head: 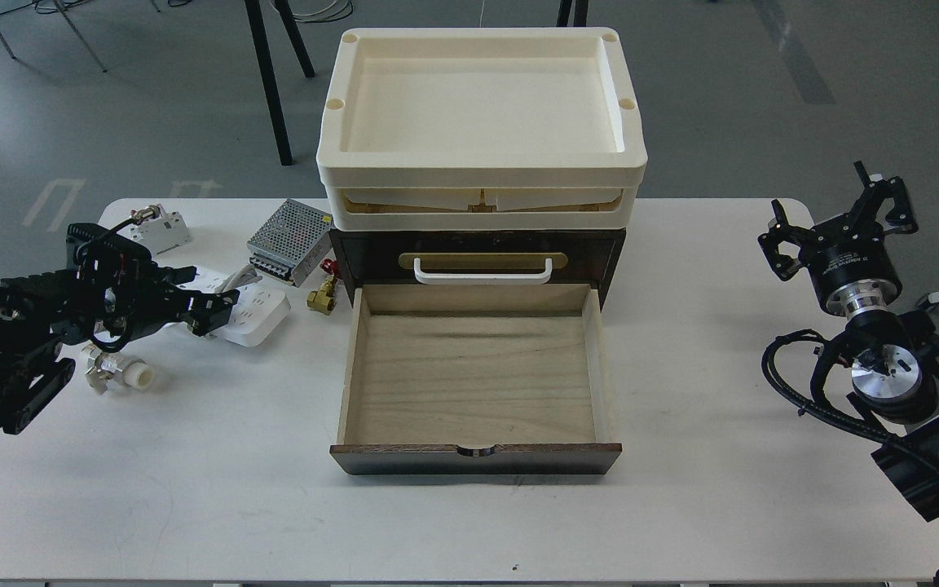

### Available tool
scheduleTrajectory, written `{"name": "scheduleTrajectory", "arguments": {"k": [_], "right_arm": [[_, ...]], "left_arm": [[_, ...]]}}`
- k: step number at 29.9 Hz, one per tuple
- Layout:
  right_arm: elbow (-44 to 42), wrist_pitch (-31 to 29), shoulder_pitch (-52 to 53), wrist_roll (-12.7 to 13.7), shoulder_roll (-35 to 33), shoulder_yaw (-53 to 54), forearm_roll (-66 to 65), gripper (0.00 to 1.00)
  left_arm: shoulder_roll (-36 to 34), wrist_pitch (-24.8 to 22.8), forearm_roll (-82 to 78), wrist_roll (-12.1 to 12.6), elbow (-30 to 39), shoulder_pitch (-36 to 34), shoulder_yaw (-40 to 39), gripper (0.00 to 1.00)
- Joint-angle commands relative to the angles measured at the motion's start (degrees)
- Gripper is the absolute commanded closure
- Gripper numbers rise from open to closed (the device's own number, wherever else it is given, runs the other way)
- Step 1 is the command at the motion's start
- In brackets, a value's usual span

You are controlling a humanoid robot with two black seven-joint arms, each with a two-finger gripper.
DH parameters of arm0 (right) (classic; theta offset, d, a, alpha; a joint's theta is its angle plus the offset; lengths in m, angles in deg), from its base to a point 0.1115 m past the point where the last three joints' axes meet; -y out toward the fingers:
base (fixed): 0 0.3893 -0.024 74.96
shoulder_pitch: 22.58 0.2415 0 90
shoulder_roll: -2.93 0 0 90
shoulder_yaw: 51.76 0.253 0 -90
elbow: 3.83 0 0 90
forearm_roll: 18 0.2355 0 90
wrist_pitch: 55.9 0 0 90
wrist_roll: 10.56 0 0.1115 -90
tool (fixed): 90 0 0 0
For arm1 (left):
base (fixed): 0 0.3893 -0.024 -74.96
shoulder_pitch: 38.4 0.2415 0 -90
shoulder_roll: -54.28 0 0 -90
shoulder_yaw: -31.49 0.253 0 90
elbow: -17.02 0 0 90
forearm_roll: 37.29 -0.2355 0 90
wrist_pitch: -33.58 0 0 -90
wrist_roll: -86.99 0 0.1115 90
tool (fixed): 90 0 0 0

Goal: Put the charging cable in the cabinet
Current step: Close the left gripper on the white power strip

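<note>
Your left hand (pixel 213 310) sits right over the near-left end of the charging cable (pixel 262 314), which lies on the surface (pixel 192 489) left of the cabinet (pixel 476 375); whether its fingers are pinching the strip you cannot tell. The strip's long axis runs diagonally toward the open drawer on your right. Your right hand (pixel 836 220) stands spread, well apart.

Premises: robotics lab or test workshop. Evidence: bare grey floor (pixel 94 106) carrying painted markings, black stand legs (pixel 270 81) with loose cables behind a white desk (pixel 192 489), and electrical parts laid out on it, including a perforated metal power supply (pixel 288 241).
</note>
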Motion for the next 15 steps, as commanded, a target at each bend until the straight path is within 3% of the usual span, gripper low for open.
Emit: {"name": "scheduleTrajectory", "arguments": {"k": [1, 3, 6, 9, 12, 15], "right_arm": [[0.0, 0.0, 0.0, 0.0, 0.0, 0.0, 0.0, 0.00], [0.0, 0.1, 0.0, 0.0, 0.0, 0.0, 0.0, 0.00], [0.0, 0.0, 0.0, 0.0, 0.0, 0.0, 0.0, 0.00], [0.0, 0.1, 0.0, 0.0, 0.0, 0.0, 0.0, 0.00], [0.0, 0.1, 0.0, 0.0, 0.0, 0.0, 0.0, 0.00], [0.0, 0.1, 0.0, 0.0, 0.0, 0.0, 0.0, 0.00]], "left_arm": [[1.1, 0.8, 0.1, 0.0, -2.0, -0.1, 1.0, 0.35], [1.1, 0.8, 0.1, 0.0, -2.3, 0.0, 1.2, 0.40], [1.7, 0.7, 0.3, 0.0, -3.6, -0.1, 1.5, 0.66], [1.9, 0.5, 1.0, 0.0, -4.2, -0.1, 1.6, 0.86], [1.9, 0.6, 0.7, 0.0, -4.0, 0.0, 1.8, 0.95], [2.1, 0.7, 0.8, 0.0, -3.7, -0.4, 2.0, 0.96]]}}
